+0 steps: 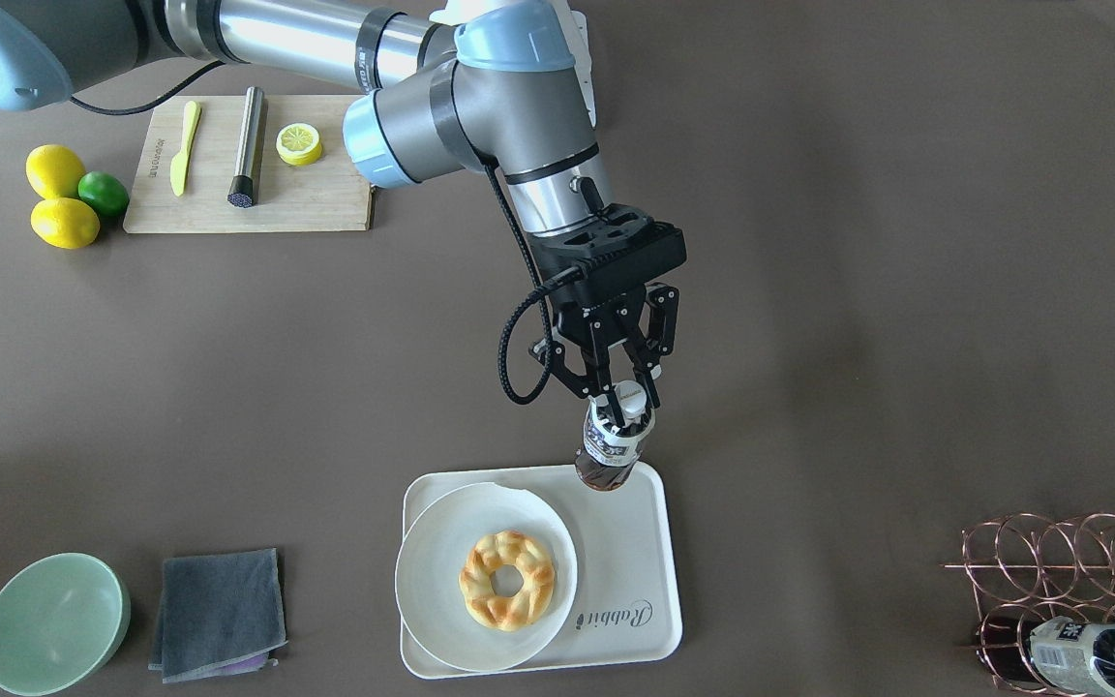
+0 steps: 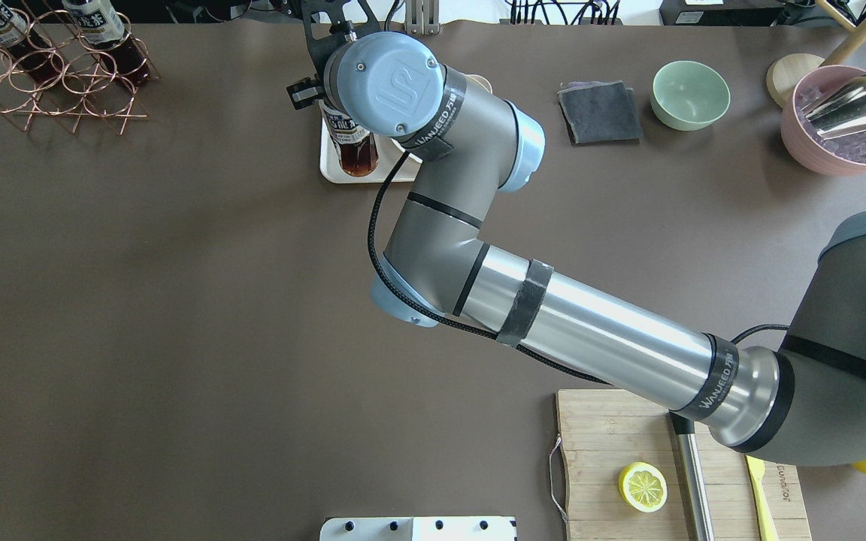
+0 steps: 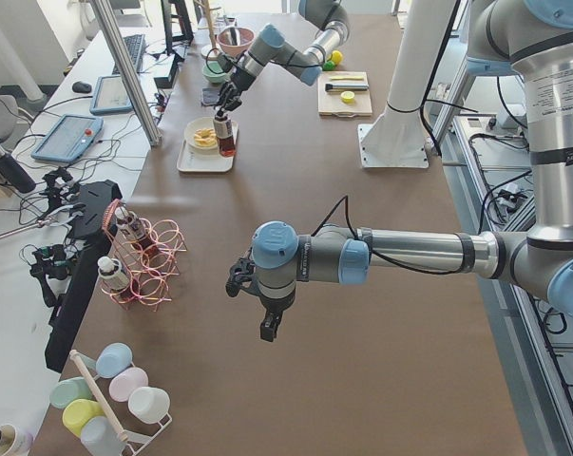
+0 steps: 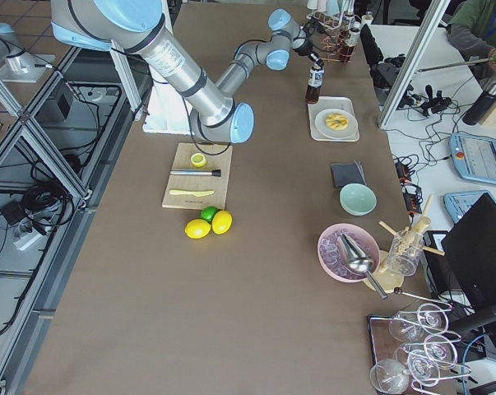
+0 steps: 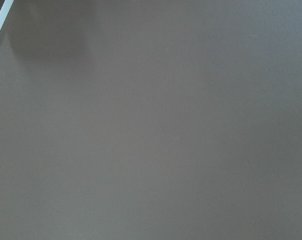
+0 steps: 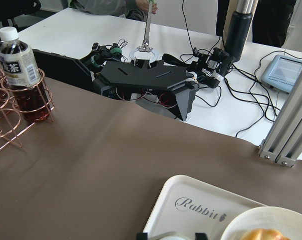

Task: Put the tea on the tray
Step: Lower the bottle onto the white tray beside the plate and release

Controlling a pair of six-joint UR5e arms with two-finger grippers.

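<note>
Tea: the tea [image 1: 613, 447] hangs at lower centre of the front-facing view; its dark base is over the tray's upper right corner, just inside the rim; I cannot tell whether it touches

Long axis: close to upright in the left side view; the white cap is on top, between the fingers

Jaws: the right gripper [image 1: 627, 402] comes from above and is clamped on the neck and cap

Tray: the tray [image 1: 627, 542] has a bare strip on its right half, running down towards the lettering; the plate [image 1: 441, 542] with the bread ring [image 1: 507, 579] fills its left half

Other arm: the left gripper [image 3: 270, 328] is well apart, at lower centre of the left side view; its jaw state cannot be told

Coming move: probably straight down, keeping right of the plate, before letting go
</note>
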